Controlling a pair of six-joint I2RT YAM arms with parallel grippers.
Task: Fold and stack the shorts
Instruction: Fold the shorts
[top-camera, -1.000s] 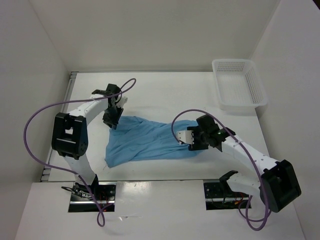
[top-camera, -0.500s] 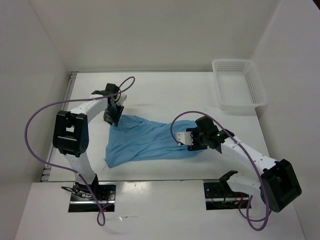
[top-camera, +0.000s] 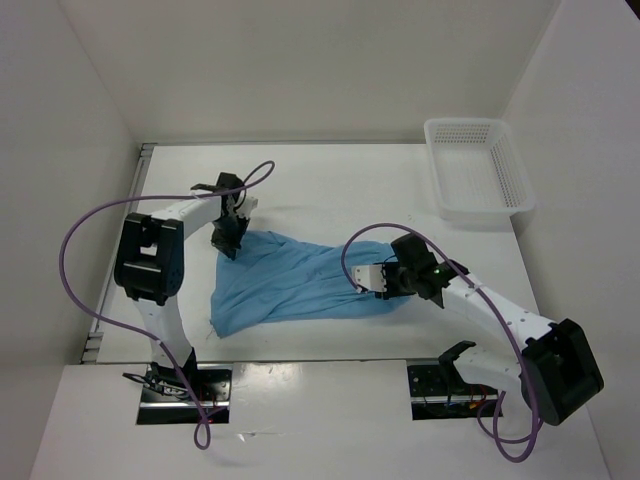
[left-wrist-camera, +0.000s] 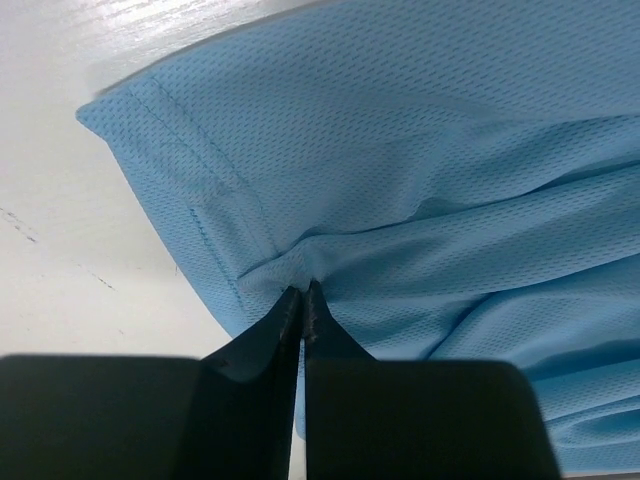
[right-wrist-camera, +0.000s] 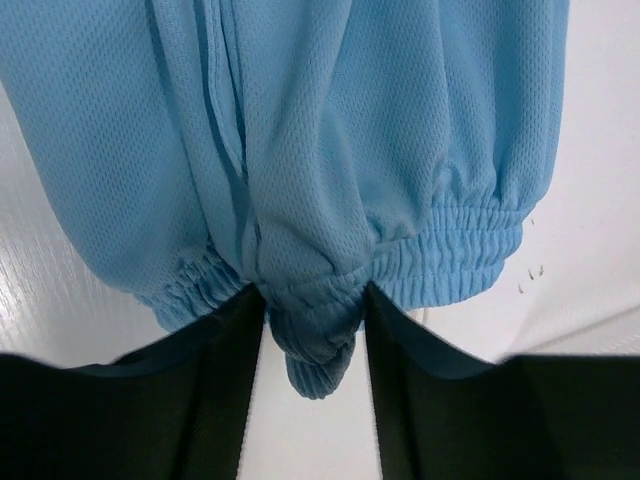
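Observation:
The light blue shorts (top-camera: 290, 280) lie spread and stretched on the white table between my two grippers. My left gripper (top-camera: 229, 242) is shut on the fabric near a hemmed leg corner at the shorts' far left; in the left wrist view its tips (left-wrist-camera: 302, 292) pinch a fold of the mesh cloth (left-wrist-camera: 420, 150). My right gripper (top-camera: 386, 282) is shut on the shorts' right end. In the right wrist view its jaws (right-wrist-camera: 315, 315) hold a bunched piece of the gathered elastic waistband (right-wrist-camera: 460, 250). I cannot make out the drawstring.
A white mesh basket (top-camera: 478, 170) stands at the far right of the table, empty. Purple cables loop from both arms. White walls close in the left, back and right sides.
My left arm's elbow has swung right and its gripper has shifted slightly, closing on the corner. The right gripper has hardly moved. The shorts keep nearly the same shape.

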